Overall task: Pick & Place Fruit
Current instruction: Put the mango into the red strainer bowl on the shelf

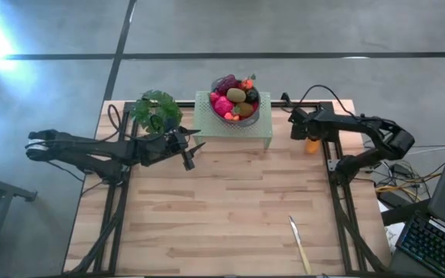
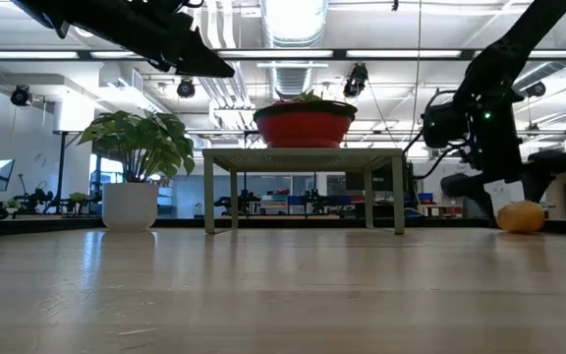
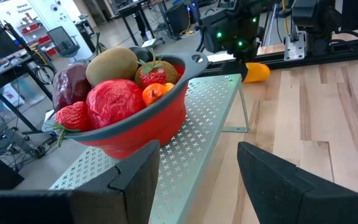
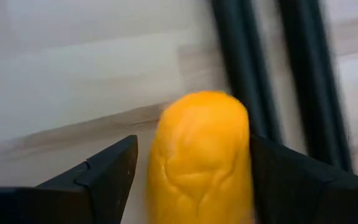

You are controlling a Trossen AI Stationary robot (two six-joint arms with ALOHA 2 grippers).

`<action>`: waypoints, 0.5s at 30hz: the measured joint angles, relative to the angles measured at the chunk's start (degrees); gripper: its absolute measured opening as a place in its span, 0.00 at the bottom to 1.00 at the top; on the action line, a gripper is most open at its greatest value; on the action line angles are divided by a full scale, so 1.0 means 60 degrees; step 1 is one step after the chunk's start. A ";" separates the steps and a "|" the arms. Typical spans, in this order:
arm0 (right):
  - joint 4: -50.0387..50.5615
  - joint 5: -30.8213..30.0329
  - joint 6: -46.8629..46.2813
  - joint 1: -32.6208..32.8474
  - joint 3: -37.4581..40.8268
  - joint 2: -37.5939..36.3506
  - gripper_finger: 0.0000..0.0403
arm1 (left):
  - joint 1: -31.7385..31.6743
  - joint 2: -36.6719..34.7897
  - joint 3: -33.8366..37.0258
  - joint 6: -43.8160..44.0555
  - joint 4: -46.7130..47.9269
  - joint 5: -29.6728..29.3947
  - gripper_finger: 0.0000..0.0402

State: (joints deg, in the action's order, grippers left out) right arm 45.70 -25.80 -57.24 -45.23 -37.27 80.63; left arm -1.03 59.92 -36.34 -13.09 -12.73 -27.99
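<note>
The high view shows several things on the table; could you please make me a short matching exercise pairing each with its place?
Things:
1. red bowl of fruit
2. orange fruit
3. potted plant
4. pale utensil

Places:
A. on the wood beneath the right gripper
B. on the green perforated stand
C. near edge of the table, right of centre
D. left of the stand

Pairs: 1-B, 2-A, 3-D, 4-C

Left gripper [image 1: 189,154] hovers mid-air, jaws parted and empty; right gripper [image 1: 309,137] is lowered, jaws spread apart
</note>
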 joint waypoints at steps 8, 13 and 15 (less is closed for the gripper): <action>-0.0256 0.0303 0.0301 0.0007 0.0064 0.0425 0.65 | 0.0001 0.0000 0.0000 -0.0001 0.0000 0.0000 0.55; -0.0245 0.0308 0.0608 0.0011 0.0072 0.0322 0.57 | 0.0003 0.0000 0.0000 0.0000 0.0000 0.0000 0.55; -0.0211 0.0310 0.0709 0.0011 0.0072 0.0244 0.54 | 0.0003 0.0000 0.0000 0.0001 0.0000 0.0000 0.55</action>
State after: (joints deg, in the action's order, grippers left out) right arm 44.44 -23.94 -52.99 -45.17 -36.84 82.09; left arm -1.02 59.92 -36.34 -13.08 -12.73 -27.99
